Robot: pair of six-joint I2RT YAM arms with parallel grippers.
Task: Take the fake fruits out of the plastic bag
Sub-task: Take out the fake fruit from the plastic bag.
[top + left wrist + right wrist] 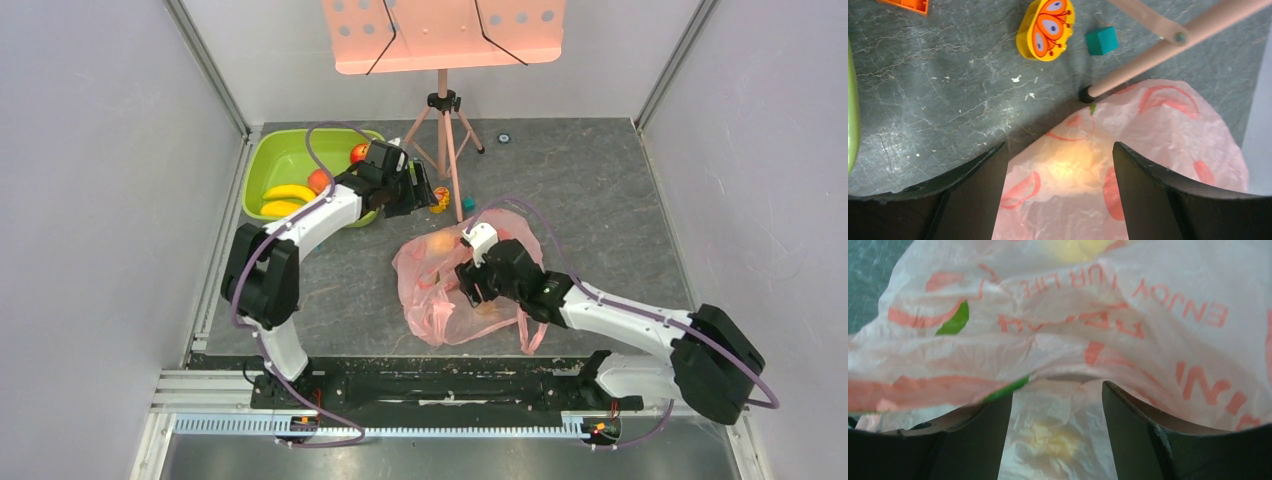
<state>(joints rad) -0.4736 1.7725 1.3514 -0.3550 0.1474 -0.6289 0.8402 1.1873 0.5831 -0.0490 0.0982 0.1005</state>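
Note:
The pink plastic bag (470, 300) lies crumpled on the table's middle. A yellow-orange fruit (440, 242) shows through its far end. My right gripper (467, 284) is open, low over the bag; in the right wrist view (1057, 387) a bag fold drapes over its fingertips and a yellowish fruit (1053, 442) shows through the film between the jaws. My left gripper (421, 190) is open and empty above the bag's far edge; in the left wrist view (1060, 147) a yellowish fruit (1073, 165) glows through the bag (1158, 130). Bananas (288, 192), a peach (318, 180) and an apple (358, 153) lie in the basin.
The lime-green basin (268, 158) stands at the back left. A tripod (445, 140) with a pink stand is behind the bag; one leg (1158, 55) ends by the bag's edge. A yellow butterfly toy (1045, 27) and a teal cube (1101, 41) lie nearby.

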